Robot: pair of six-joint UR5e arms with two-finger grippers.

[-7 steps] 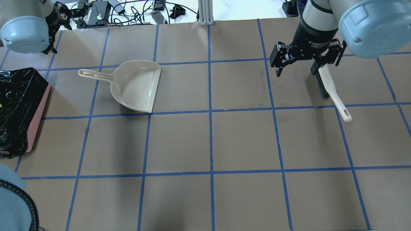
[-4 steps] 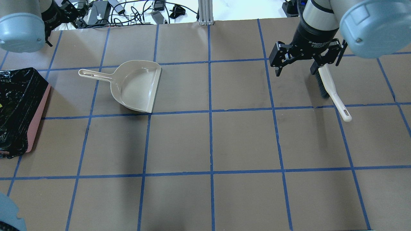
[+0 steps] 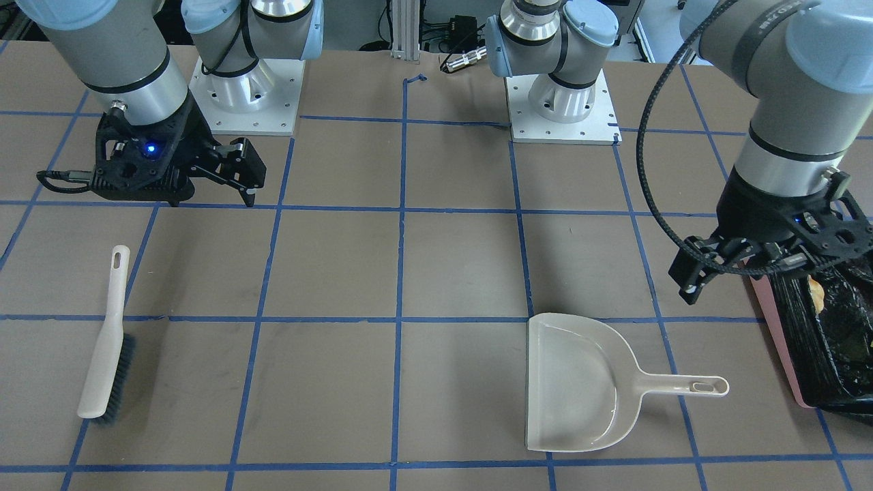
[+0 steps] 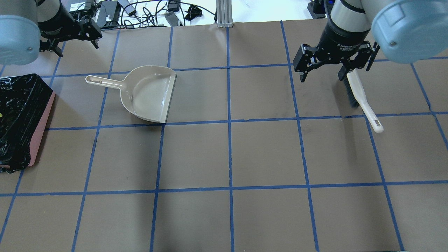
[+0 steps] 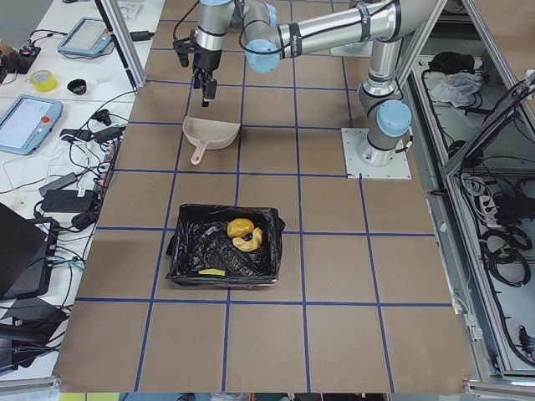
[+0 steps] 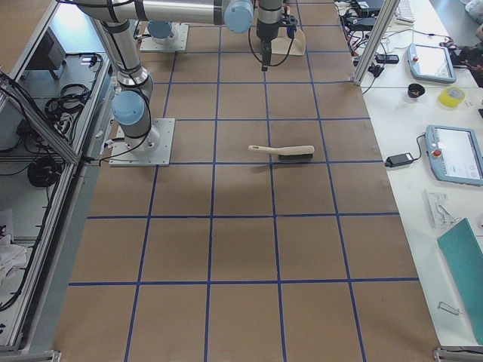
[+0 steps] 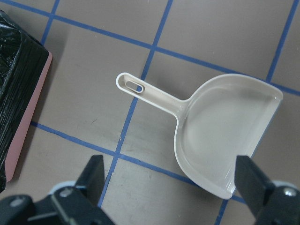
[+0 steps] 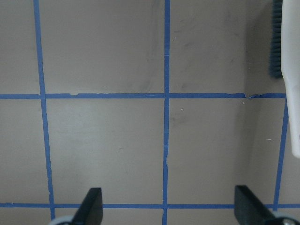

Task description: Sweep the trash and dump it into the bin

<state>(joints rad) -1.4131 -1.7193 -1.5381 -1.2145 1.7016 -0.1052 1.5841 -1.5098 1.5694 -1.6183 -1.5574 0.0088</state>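
The trash lies inside the bin, a pink-sided box lined with a black bag: an orange-brown lump, a cream crescent rind and a yellow scrap. The beige dustpan sits empty on the table, its handle pointing toward the bin. My left gripper hovers open beyond the handle; the left wrist view looks down on the dustpan between the open gripper fingers. At the far right my right gripper hangs open beside the beige brush, holding nothing.
Brown paper with a blue tape grid covers the table. Cables and power supplies lie past its far edge. In the front-facing view the brush lies at the left and the dustpan toward the right, near the bin.
My left arm has swung away from the bin and back from the table's far edge, above the dustpan handle. The right gripper has barely shifted. Dustpan and brush stay put.
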